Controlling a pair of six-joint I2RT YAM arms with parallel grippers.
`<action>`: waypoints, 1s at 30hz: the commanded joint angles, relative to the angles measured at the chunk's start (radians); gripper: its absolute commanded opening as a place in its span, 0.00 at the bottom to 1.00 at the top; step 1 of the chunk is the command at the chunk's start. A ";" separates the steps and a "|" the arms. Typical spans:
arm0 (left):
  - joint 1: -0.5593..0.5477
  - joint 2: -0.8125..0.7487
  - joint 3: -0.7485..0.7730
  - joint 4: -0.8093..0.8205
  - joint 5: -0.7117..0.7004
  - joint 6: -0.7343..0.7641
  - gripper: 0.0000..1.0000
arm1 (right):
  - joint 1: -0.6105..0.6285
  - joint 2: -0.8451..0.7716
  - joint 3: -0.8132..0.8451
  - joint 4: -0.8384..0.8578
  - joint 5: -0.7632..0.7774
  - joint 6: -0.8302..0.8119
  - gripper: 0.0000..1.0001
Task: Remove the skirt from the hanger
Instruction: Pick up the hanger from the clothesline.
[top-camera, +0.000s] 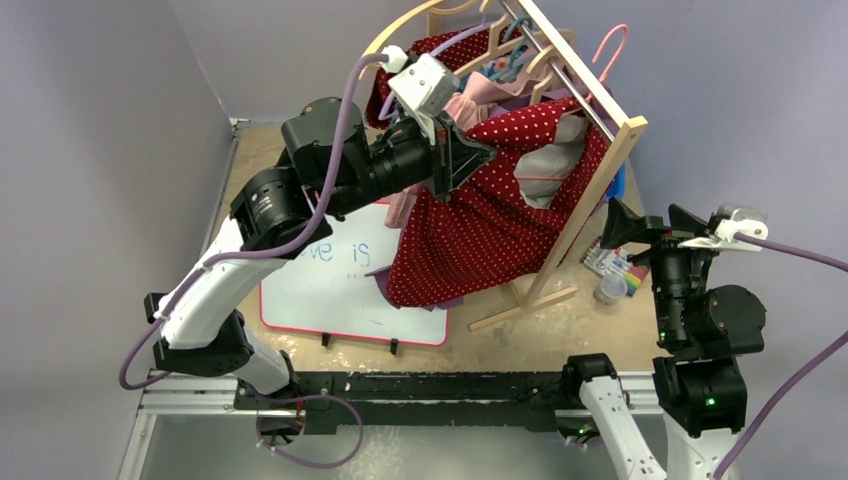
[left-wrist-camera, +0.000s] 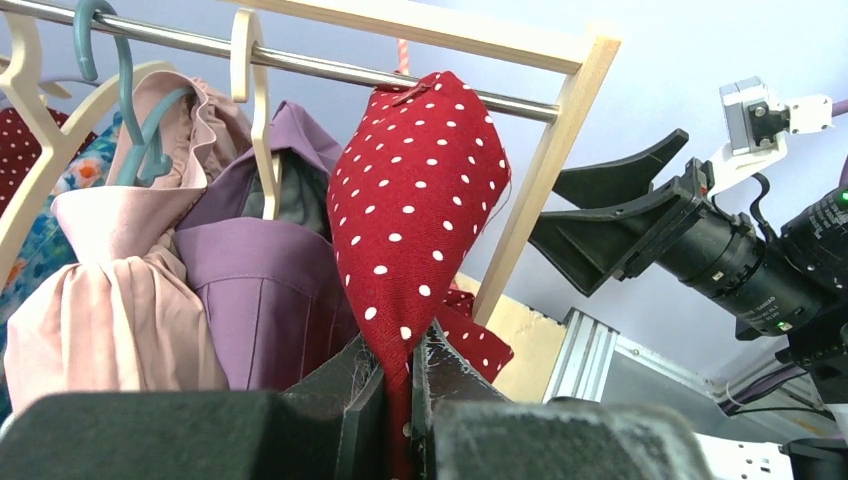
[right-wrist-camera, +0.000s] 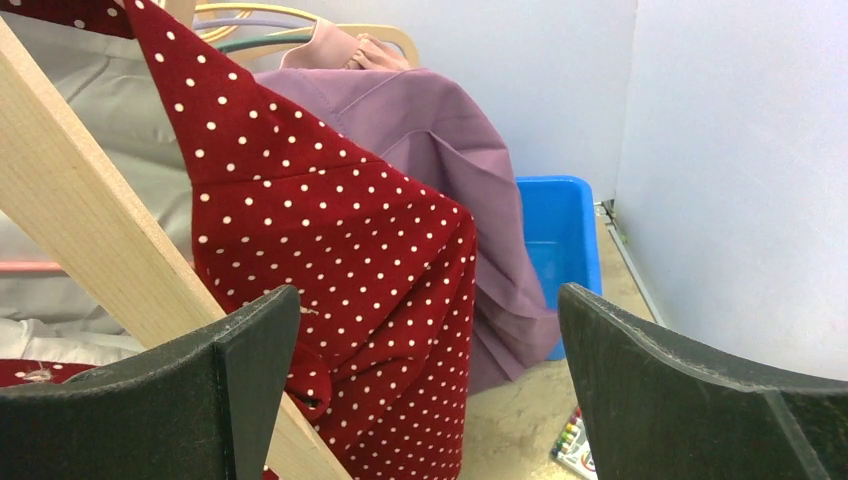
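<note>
Left gripper (top-camera: 462, 160) is clamping a fold of the red dotted skirt (top-camera: 470, 235).
Skirt is hanging from the rack rail (left-wrist-camera: 300, 62), stretching down into the left jaws; right gripper (top-camera: 645, 228), jaws apart, is hovering beside the rack, touching no cloth.

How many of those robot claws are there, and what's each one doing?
2. The left gripper is shut on the red polka-dot skirt by the wooden rack; the right gripper is open, facing the skirt, holding nothing.
</note>
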 joint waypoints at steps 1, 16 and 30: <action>-0.002 0.014 0.031 0.145 -0.016 0.017 0.00 | -0.005 0.002 0.013 0.044 -0.021 0.011 0.99; 0.000 -0.053 -0.430 0.430 0.005 -0.059 0.00 | -0.003 0.033 0.042 -0.051 0.227 0.101 0.99; 0.000 -0.227 -0.766 0.606 -0.069 -0.140 0.00 | -0.007 0.361 0.118 0.035 0.012 0.190 0.99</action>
